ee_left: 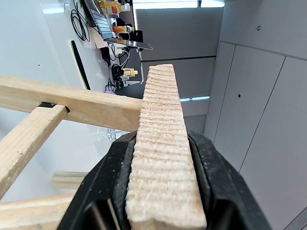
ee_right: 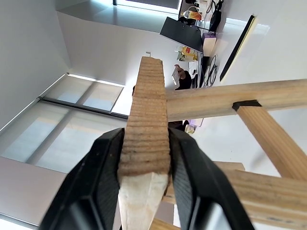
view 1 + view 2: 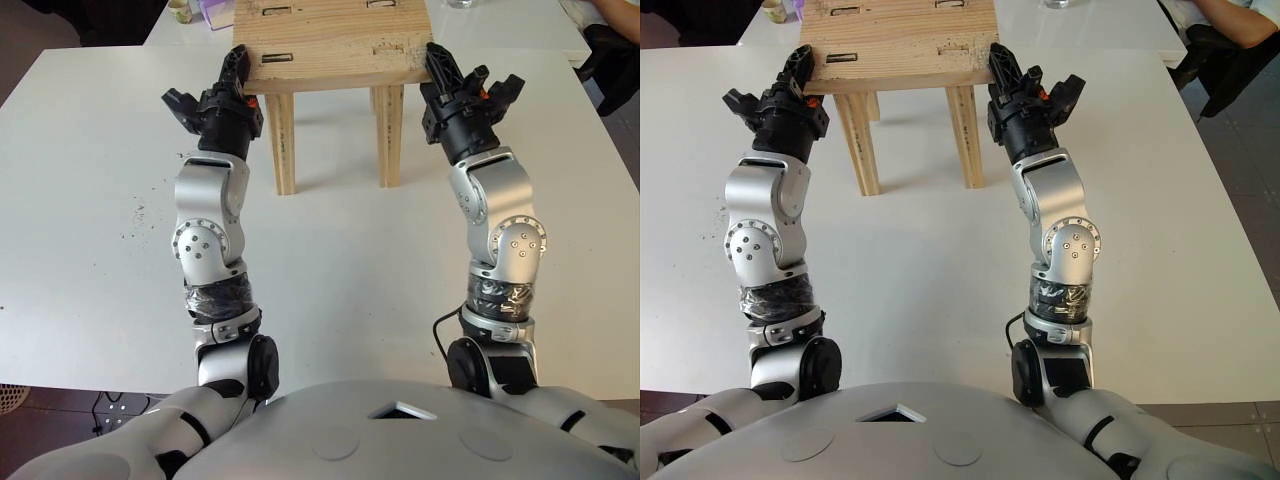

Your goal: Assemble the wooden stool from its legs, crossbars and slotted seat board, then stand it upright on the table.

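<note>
Wooden stool [image 3: 330,70] is up on its legs on the table [image 3: 90,250], and I've got it by both near corners of the seat.

Nearest me, a wide bare stretch of white tabletop runs between my two arms. A scatter of dark specks [image 3: 135,215] lies out to the left.

Moving up, the left gripper [image 3: 238,85] is clamped on the near-left corner of the seat board [image 3: 330,35]. My left wrist camera shows the board's end grain pinched tight between both black fingers [image 1: 103,182], no gap. The right gripper [image 3: 440,75] does the same on the near-right corner, fingers [image 2: 96,177] pressed flat against either face of the board.

Count: one seat board, with four slots [image 3: 277,57] in its top that I can see. Two near legs [image 3: 285,140] are in plain sight; the far ones are mostly hidden behind them. Under the seat I make out a crossbar on each wrist camera, butting into a leg at a dark joint.

Room: the stool sits in the far half of the table, roughly centred, well apart from the left and right edges. The far edge runs close behind it. Beyond that, a few small containers [image 3: 190,10] stand on another surface.
</note>
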`<state>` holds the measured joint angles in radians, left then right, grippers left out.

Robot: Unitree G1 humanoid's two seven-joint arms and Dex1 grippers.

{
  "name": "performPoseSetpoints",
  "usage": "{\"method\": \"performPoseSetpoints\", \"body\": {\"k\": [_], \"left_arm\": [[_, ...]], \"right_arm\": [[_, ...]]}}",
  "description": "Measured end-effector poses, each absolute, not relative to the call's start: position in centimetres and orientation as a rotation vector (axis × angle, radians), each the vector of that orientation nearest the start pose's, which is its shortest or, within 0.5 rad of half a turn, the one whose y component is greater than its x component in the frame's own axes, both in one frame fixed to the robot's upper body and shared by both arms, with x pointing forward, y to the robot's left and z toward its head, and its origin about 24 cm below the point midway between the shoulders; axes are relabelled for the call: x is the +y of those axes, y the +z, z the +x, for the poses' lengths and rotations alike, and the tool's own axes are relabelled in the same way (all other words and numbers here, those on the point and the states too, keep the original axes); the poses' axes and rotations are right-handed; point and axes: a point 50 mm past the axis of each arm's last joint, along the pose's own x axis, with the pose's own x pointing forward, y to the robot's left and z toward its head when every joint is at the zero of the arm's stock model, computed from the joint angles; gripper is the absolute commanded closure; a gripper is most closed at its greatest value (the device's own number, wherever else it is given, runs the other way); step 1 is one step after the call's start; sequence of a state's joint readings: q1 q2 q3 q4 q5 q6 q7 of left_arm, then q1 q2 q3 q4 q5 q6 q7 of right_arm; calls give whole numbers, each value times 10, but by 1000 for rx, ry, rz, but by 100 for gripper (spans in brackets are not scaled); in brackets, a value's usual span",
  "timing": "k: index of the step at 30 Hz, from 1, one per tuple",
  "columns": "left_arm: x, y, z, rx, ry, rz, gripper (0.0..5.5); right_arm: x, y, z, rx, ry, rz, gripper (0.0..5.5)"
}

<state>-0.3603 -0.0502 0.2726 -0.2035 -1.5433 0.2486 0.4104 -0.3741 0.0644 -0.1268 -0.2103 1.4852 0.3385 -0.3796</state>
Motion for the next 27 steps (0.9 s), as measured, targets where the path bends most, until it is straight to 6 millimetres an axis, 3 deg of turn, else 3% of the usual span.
{"method": "performPoseSetpoints", "body": {"k": [5,9,12,24,27], "left_arm": [[160,158,297,-59,-140,-1538,412],[163,161,296,-77,-143,-1525,412],[173,162,293,-121,-120,-1491,356],[176,155,293,-123,-107,-1486,164],[177,156,295,-122,-112,-1481,138]], "right_arm": [[-110,164,296,45,340,1389,412],[-114,163,298,-6,308,1281,330],[-129,155,297,-38,221,1250,285],[-127,163,297,-104,231,1234,102],[-129,163,298,-113,225,1227,100]]}}
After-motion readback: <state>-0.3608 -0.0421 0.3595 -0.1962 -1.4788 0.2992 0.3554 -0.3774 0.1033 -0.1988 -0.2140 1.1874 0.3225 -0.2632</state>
